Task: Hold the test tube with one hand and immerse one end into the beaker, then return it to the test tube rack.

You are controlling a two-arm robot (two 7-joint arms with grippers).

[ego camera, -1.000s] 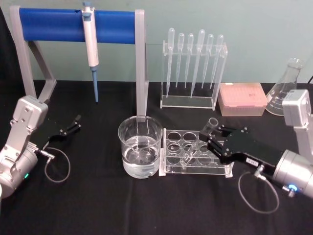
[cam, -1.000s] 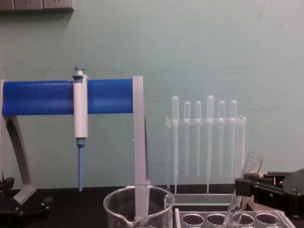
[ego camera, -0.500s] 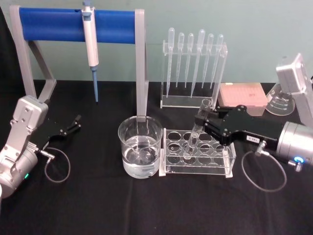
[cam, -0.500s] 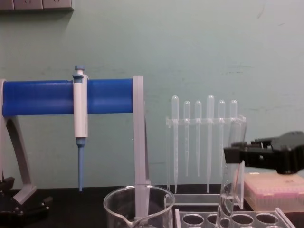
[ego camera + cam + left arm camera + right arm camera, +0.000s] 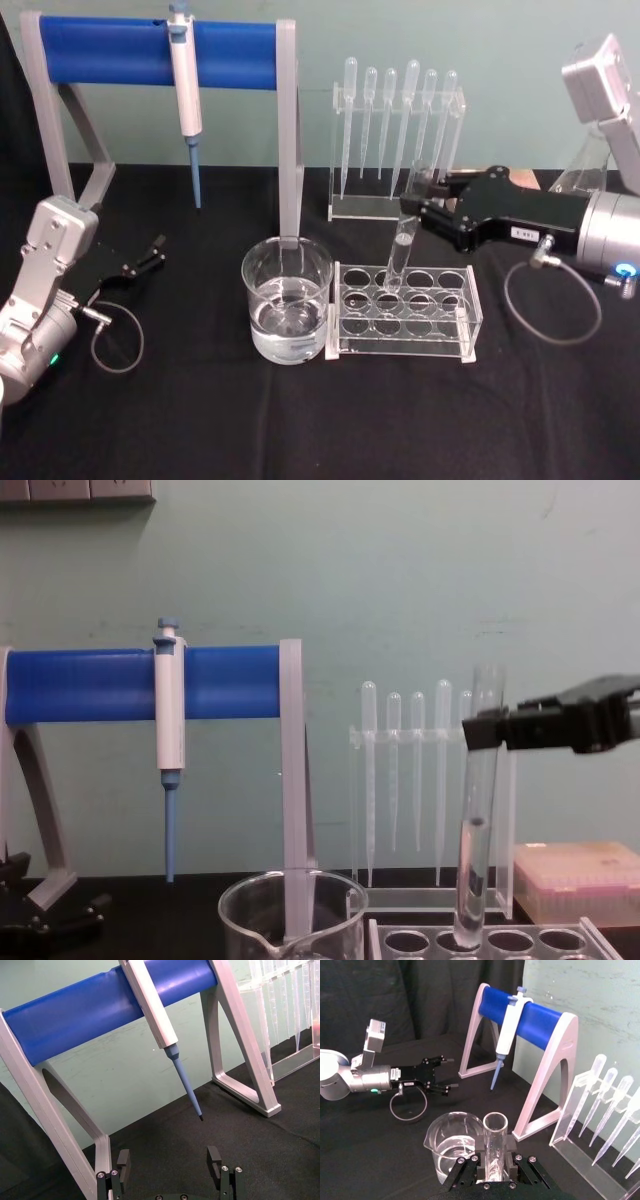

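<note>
Black cloth bench (image 5: 300, 430), kit grouped around its middle. At the back edge is the blue stand (image 5: 120, 50), with one grey leg right behind the beaker (image 5: 252, 292). The beaker is part full of water. The left end of the rack (image 5: 400, 342) is just beside it, maybe touching, can't tell.

From the bench's right edge the right gripper (image 5: 414, 205) reaches in above the rack and is clamped on the test tube (image 5: 400, 258) just under its rim. The tube hangs near upright with a slight lean and has a little liquid inside. Its rounded end is over a back-row hole, about level with the rack top. Can't tell if it's fully out of the hole.

Near the bench's left edge the left gripper (image 5: 155, 252) is parked, fingers apart, holding nothing.

Risks, my read:
- Stand: overshooting past the beaker puts glass into that grey leg.
- Beaker: its rim is clearly higher than the rack top. A low crossing clips the rim and can tip it or slop water.
- Rack: moving sideways before the end clears the hole catches the edge. That drags the rack into the beaker or snaps the tube.
- Tube: the grip is high and the free length below it is long, so any knock can pivot the tube or slip it in the pads. Dipping too deep hits the beaker floor.
</note>
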